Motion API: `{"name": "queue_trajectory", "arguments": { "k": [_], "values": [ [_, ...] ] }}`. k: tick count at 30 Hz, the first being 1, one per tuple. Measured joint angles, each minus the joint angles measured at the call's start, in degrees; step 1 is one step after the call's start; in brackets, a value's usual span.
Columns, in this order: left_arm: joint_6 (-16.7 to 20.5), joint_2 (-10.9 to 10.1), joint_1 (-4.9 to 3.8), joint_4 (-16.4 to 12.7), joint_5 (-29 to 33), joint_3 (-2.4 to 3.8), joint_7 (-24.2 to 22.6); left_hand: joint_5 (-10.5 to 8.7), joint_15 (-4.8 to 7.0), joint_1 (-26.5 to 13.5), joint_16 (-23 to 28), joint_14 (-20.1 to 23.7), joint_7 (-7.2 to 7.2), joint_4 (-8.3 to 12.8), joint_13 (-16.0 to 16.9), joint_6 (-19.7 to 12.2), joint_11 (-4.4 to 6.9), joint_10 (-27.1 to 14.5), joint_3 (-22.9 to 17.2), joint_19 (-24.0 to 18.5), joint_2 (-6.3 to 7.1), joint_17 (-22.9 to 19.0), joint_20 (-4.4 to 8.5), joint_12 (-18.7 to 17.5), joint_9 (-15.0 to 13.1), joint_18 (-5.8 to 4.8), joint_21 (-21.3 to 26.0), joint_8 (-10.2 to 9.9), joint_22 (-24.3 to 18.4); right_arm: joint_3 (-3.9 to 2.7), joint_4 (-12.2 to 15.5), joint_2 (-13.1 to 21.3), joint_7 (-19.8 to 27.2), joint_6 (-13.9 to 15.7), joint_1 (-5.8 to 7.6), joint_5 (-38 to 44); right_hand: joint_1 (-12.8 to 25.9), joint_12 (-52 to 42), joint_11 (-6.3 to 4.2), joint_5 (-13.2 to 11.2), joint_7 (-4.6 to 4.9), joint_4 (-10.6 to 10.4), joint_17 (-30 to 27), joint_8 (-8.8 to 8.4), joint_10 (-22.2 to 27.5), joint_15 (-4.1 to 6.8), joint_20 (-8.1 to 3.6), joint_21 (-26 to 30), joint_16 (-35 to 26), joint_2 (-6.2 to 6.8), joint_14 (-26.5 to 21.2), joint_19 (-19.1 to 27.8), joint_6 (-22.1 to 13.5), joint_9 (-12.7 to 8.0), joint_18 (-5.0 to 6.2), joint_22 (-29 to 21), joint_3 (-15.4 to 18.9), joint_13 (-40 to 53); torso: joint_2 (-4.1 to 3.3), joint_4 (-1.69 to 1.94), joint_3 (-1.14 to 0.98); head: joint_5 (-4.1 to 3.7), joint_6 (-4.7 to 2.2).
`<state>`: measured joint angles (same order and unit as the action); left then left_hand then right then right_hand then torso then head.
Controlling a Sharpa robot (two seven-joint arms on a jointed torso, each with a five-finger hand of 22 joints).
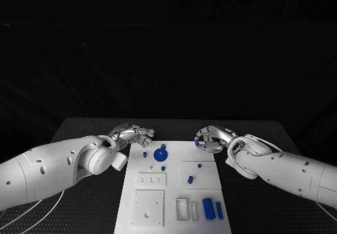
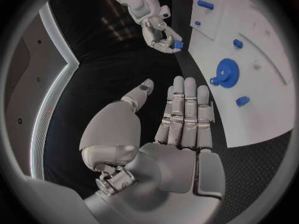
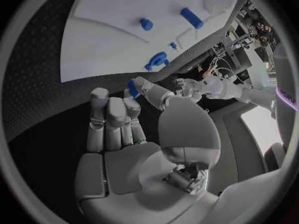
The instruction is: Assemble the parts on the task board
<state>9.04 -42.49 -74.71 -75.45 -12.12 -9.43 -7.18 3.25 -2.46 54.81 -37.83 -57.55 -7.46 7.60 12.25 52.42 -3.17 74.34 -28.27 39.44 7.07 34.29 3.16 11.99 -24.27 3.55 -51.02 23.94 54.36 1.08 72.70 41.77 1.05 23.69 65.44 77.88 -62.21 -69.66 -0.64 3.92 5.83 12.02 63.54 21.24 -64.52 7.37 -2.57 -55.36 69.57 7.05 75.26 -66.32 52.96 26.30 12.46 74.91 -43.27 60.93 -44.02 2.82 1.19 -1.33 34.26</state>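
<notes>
A white board (image 1: 133, 195) is lying on a black table (image 1: 84, 141) with a fine dotted weave. On the board, a blue gear (image 1: 160, 155), blue pegs (image 1: 190, 180) and a blue block (image 1: 208, 208) are standing out against white plates. Beside the board, two silver hands (image 1: 135, 135) (image 1: 208, 140) on white arms are showing, the right one pinching a small blue part (image 3: 132, 88).

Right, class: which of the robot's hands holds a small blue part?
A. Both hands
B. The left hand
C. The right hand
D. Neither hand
C: the right hand pinches a small blue part at its fingertips, while the left hand is held above the table and holds nothing.
</notes>
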Motion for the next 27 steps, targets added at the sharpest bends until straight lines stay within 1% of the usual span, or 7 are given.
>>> {"name": "queue_trajectory", "arguments": {
  "k": [4,8,15,19,22,26,27],
  "values": [
    [-1.13,0.56,-0.49,-0.61,-1.77,0.0,3.65,-0.21,0.21,-3.8,-0.37,-0.21,0.0,-3.28,0.32,0.0,0.13,0.14,0.83,0.11,1.16,0.09,0.11,0.0,0.04,-0.01,0.0,-0.32,0.0,0.02,2.11,-0.55,-3.05,-0.61,1.27,2.15,0.0,0.0,-0.01,0.0,0.0,-0.07,0.0,0.0,-0.01,-0.01,0.0,0.0,0.0,0.0,0.01,0.0,0.0,0.01,0.0,0.0,-0.38,0.02,0.14,0.02,0.02,0.24,-0.24],
    [-2.35,1.12,-1.01,-1.17,-4.1,0.0,6.71,-0.21,0.21,-8.47,-0.61,-0.2,0.0,-7.81,0.61,0.0,0.2,0.2,1.26,0.2,1.03,0.25,0.2,0.0,0.18,-0.01,0.0,-0.86,-0.07,0.01,2.58,-2.14,-5.05,-1.34,1.72,3.82,0.06,0.0,-0.08,-0.38,-0.01,0.08,-0.01,-0.01,-0.08,-0.02,0.01,0.0,0.0,0.05,0.01,0.0,0.01,0.08,0.0,0.0,-0.54,0.06,0.32,0.05,0.04,0.57,-0.41],
    [-4.54,2.01,-1.54,-1.91,-7.65,0.0,11.03,-0.21,0.22,-10.31,-1.65,-0.2,0.41,-12.63,1.29,0.41,0.61,0.61,0.97,0.2,1.42,0.58,0.2,-0.01,0.08,-0.04,-0.21,-0.86,0.1,0.03,4.19,-3.81,-7.0,-2.02,1.75,5.91,0.05,0.0,-0.09,-0.38,-0.01,-0.08,-0.01,-0.07,-0.09,-0.11,0.01,0.0,0.0,0.06,0.09,-0.01,0.01,0.08,0.0,0.0,-0.7,0.06,0.76,0.15,0.12,1.04,-0.3],
    [-6.66,2.59,-1.54,-2.07,-9.13,-0.16,13.41,-0.21,0.41,-10.41,-1.7,-0.4,0.24,-13.21,1.51,0.65,0.61,0.61,1.14,0.17,1.3,0.69,0.23,-0.01,-0.05,-0.08,-0.4,-0.86,0.29,0.04,5.55,-4.46,-7.75,-2.26,1.79,6.81,0.05,0.0,-0.09,-0.38,-0.01,-0.09,-0.01,0.06,-0.09,-0.12,0.1,0.0,0.0,0.06,0.1,-0.09,0.01,0.07,0.0,0.0,-0.7,0.06,0.98,0.19,0.16,1.12,-0.12],
    [-8.56,2.77,-1.54,-2.27,-9.86,-0.18,14.74,-0.21,0.63,-9.41,-1.7,-0.18,0.24,-13.01,1.65,0.65,0.61,0.61,1.33,-0.04,0.3,0.69,0.44,-0.01,-0.08,-0.2,-0.4,-0.86,0.44,0.04,6.23,-5.03,-8.08,-2.44,1.9,7.13,0.05,0.0,-0.09,-0.38,-0.02,-0.09,-0.01,0.09,-0.09,-0.13,0.1,0.0,0.0,0.06,0.1,-0.09,0.01,0.04,0.0,-0.01,-0.7,0.05,1.04,0.18,0.19,1.06,-0.03],
    [-10.4,2.95,-1.54,-2.6,-10.62,-0.22,15.96,-0.21,0.63,-9.24,-1.73,-0.18,0.24,-12.88,1.66,0.65,0.61,0.61,1.46,-0.04,0.13,0.68,0.44,-0.01,-0.07,-0.21,-0.4,-0.86,0.44,0.04,7.22,-5.96,-8.33,-2.85,1.93,7.39,0.06,0.0,-0.09,-0.38,-0.02,0.07,-0.01,0.1,-0.09,-0.14,0.1,0.0,0.0,0.06,0.1,-0.09,0.02,0.02,0.0,-0.01,-0.86,0.05,1.04,0.15,0.19,0.94,-0.03],
    [-10.62,2.99,-1.54,-2.64,-10.74,-0.22,16.12,-0.21,0.63,-8.59,-1.94,-0.18,0.29,-12.56,1.77,0.7,0.61,0.61,1.78,-0.15,-0.52,0.68,0.54,-0.01,-0.13,-0.28,-0.41,-0.86,0.51,0.04,7.4,-6.07,-8.36,-2.94,1.92,7.43,0.05,0.0,-0.09,-0.38,-0.02,0.07,-0.01,0.1,-0.09,-0.14,0.1,0.0,0.0,0.06,0.1,-0.09,0.02,0.02,0.0,-0.01,-0.86,0.05,1.04,0.14,0.19,0.94,-0.03]
  ]
}}
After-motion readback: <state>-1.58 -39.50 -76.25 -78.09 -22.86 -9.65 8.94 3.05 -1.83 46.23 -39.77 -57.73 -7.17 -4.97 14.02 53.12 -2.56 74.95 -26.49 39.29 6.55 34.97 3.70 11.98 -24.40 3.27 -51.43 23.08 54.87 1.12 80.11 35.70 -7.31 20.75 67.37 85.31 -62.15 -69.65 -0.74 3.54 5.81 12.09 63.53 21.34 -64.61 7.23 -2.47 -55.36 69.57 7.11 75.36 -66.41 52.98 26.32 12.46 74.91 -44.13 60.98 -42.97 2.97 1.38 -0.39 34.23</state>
